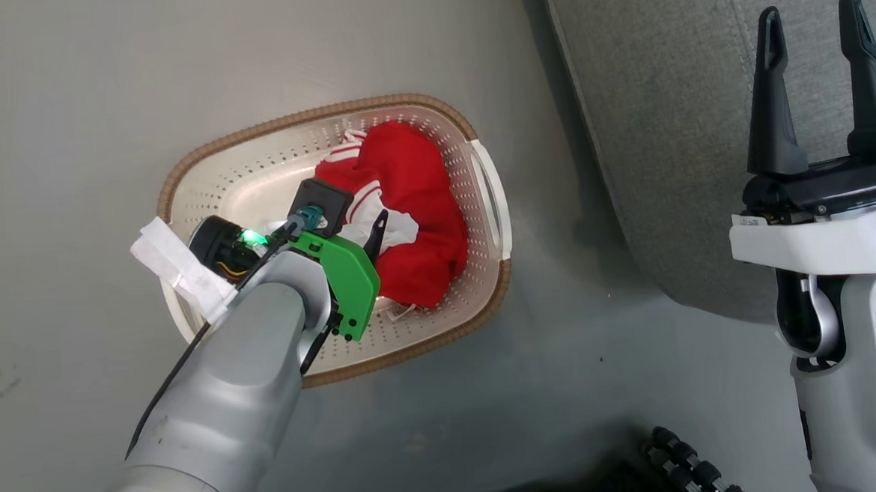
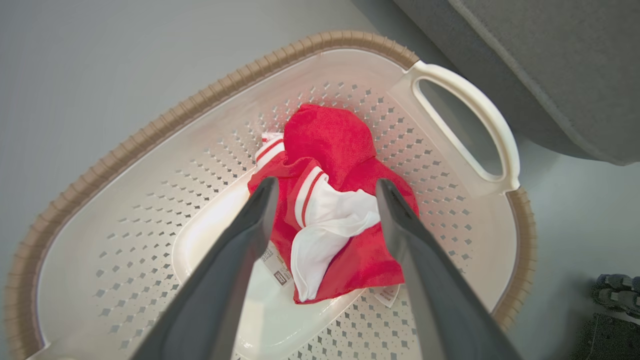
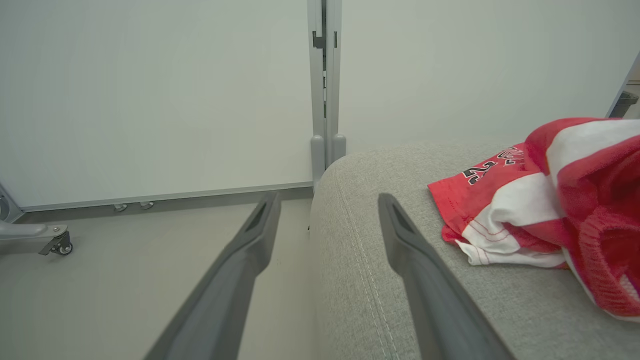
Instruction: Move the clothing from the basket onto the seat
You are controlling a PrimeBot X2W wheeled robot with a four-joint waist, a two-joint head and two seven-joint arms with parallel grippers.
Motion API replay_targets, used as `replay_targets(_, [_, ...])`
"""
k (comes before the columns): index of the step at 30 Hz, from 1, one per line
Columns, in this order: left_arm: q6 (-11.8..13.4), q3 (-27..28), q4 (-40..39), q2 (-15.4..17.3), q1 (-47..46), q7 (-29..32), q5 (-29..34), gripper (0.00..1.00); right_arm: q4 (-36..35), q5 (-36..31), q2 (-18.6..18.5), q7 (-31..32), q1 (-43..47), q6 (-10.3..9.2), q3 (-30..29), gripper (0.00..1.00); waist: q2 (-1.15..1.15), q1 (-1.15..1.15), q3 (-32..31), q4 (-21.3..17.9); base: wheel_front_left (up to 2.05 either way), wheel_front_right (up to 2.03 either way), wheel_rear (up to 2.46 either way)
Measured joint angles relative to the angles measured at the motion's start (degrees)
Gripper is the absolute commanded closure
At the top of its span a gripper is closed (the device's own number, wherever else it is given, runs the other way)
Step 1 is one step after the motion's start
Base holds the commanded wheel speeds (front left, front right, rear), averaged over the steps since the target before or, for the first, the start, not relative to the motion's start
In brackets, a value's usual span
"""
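A cream perforated basket (image 1: 269, 168) (image 2: 150, 200) with a brown rim stands on the grey floor. Crumpled red clothing (image 1: 413, 202) (image 2: 345, 150) with white stripes lies in its right half. My left gripper (image 1: 366, 238) (image 2: 325, 192) reaches down into the basket, open, its fingers straddling the garment just above it. Over the seat (image 1: 671, 114) (image 3: 380, 280), the grey sofa cushion on the right, my right gripper (image 1: 812, 20) (image 3: 327, 200) hovers open with nothing between its fingers. Another red and white garment (image 3: 540, 210) with lettering lies on the seat.
A white label (image 1: 177, 267) is wrapped on my left arm near the wrist, and a white handle (image 2: 480, 125) faces the sofa. Beyond the sofa's end stand a pale wall panel with a grey post (image 3: 324, 90) and a castor foot (image 3: 60, 242). A dark roller-studded wheel of my base is at the bottom.
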Motion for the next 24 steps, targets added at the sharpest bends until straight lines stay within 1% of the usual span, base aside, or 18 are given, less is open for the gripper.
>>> replay_targets(2, [0.0, -0.7, 0.7, 0.0, -1.0, 1.0, -2.0, 0.00, 0.0, 0.0, 0.1, 0.0, 0.0, 0.00, 0.4, 0.00, 0.00, 0.00, 1.8, -0.4, 0.00, 0.00, 0.00])
replay_targets(5, [0.3, -2.0, 1.8, 0.0, -2.8, 2.2, -3.0, 0.00, -0.1, 0.0, 0.3, 0.0, 0.0, 0.00, 0.9, 0.00, 0.00, 0.00, 4.2, -1.3, 0.00, 0.00, 0.00])
replay_targets(7, [1.1, -3.4, 2.7, 0.0, -5.1, 3.0, -3.6, 0.00, -0.2, 0.2, 0.5, 0.0, 0.0, 0.00, 1.2, 0.00, 0.00, -0.01, 6.3, -2.2, 0.00, 0.00, 0.00])
replay_targets(13, [3.4, -6.1, 5.2, 0.0, -8.2, 4.9, -4.4, 0.00, -0.8, 0.4, 0.7, 0.0, -0.9, 0.00, 1.9, 0.00, 0.00, -0.01, 9.8, -4.3, 0.00, 0.00, 0.00])
replay_targets(16, [4.6, -7.3, 6.6, 0.0, -9.8, 3.9, -4.2, 0.00, -1.1, 0.8, 0.9, 0.0, -1.4, 0.01, 2.1, 0.00, 0.00, -0.01, 11.5, -5.3, 0.00, 0.00, 0.00])
replay_targets(18, [6.4, -8.1, 7.4, 0.0, -11.0, 2.4, -2.8, 0.00, -1.1, 0.8, 1.0, 0.0, -1.4, 0.00, 2.0, 0.00, 0.00, -0.01, 12.3, -5.7, 0.00, 0.00, 0.00])
replay_targets(22, [7.5, -8.6, 9.3, 0.0, -11.7, 2.5, -2.9, 0.00, -1.1, 0.8, 1.0, 0.0, -2.1, 0.01, 2.8, 0.00, 0.00, -0.01, 13.7, -6.6, 0.00, 0.00, 0.00])
replay_targets(24, [8.4, -8.8, 9.9, 0.0, -11.9, 2.2, -2.9, 0.00, -1.3, 0.8, 1.0, 0.0, -2.2, 0.01, 2.8, 0.00, 0.00, -0.01, 14.1, -6.9, 0.00, 0.00, 0.00])
